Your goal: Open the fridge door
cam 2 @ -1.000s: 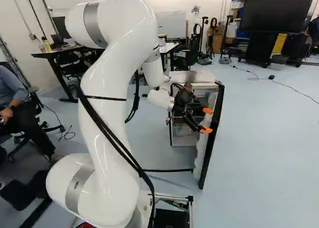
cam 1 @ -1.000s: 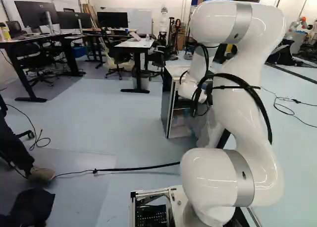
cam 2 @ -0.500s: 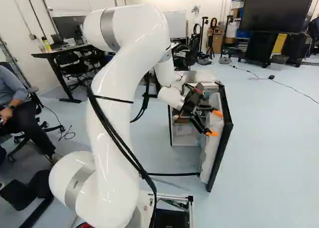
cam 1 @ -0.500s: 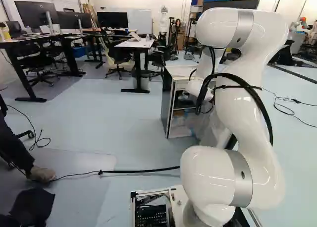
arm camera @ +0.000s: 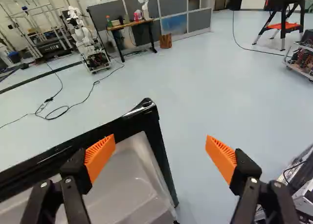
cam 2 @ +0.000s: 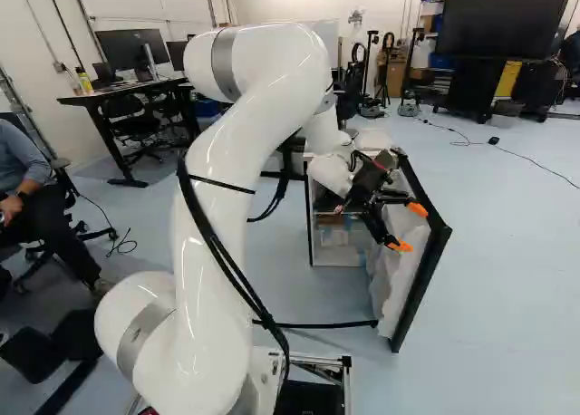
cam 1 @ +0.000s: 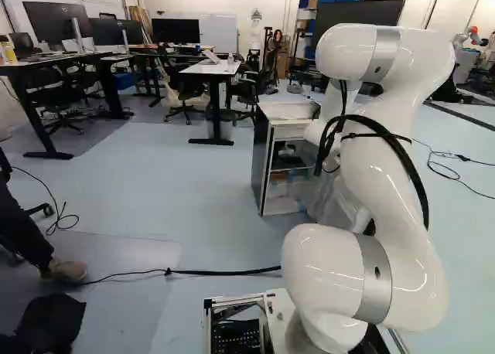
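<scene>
Pale floor surrounds the fridge at my twelve o'clock; its door stands well open, toward five o'clock in the right base view. My gripper gapes wide, gripping nothing; only a nudge seems left.

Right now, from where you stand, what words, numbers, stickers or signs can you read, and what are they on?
None that I can read.
Fridge door: no writing shows on it.
Things inside the fridge: too small and blurred to tell.
White arm: a small dark mark on a joint, too small to read.
Big screen: dark, no words showing.
</scene>
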You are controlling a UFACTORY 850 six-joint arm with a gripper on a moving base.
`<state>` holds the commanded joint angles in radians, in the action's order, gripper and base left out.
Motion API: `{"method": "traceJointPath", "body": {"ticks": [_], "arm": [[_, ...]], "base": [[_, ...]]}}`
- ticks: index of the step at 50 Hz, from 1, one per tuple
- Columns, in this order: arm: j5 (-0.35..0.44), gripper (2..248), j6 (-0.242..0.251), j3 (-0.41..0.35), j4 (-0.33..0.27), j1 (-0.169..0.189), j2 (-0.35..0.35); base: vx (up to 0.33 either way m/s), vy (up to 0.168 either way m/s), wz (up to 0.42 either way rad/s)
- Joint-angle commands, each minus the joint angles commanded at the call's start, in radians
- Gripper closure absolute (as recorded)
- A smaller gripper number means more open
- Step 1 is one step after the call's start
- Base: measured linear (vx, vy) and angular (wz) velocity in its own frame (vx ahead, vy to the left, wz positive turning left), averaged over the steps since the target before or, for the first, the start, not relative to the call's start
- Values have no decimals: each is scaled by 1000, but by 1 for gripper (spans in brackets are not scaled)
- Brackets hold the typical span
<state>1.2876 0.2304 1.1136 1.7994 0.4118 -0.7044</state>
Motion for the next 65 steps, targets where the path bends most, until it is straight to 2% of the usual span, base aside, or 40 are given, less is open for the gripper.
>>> {"method": "traceJointPath", "body": {"ticks": [16, 25, 33, 45, 65], "arm": [[8, 3, 0, 86, 6, 57, -44], [8, 3, 0, 100, 6, 66, -51], [8, 3, 0, 63, -14, 53, -32], [8, 3, 0, -22, -78, 23, 12], [8, 3, 0, -167, -244, -33, 91]], "base": [[0, 0, 0], [0, 0, 0], [0, 0, 0], [0, 0, 0], [0, 0, 0]]}}
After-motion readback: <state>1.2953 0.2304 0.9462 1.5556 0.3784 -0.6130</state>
